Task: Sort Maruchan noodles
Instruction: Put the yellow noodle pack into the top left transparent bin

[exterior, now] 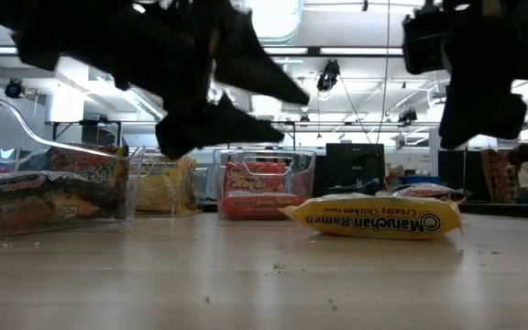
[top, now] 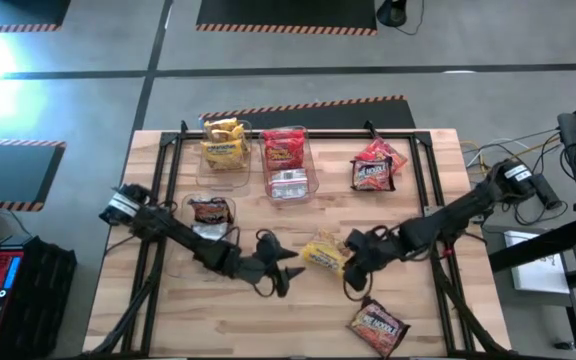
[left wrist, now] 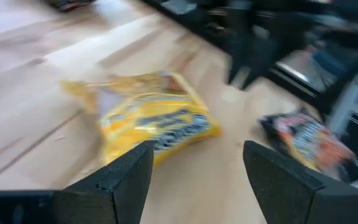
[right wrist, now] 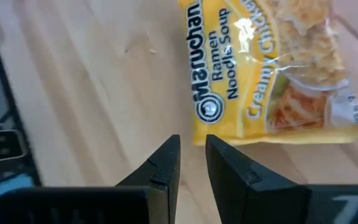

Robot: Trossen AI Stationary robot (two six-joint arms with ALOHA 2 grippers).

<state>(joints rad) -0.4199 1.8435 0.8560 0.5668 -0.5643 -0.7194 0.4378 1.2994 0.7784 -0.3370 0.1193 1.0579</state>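
Yellow Maruchan packet (top: 324, 252) lies flat on the bench (top: 298, 320) between open left gripper (top: 286, 272) and empty, nearly closed right gripper (top: 353, 283). Both arms are near; if both reach together, the fingers could collide.

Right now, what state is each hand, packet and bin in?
Left hand: open, empty, above the table.
Right hand: nearly shut, empty.
Yellow packet: flat on the table between the hands, untouched.
Dark packet: loose at the near edge.
Red packets: piled loose, unsorted.
Yellow bin: holds yellow packets.
Red bin: holds red packets.
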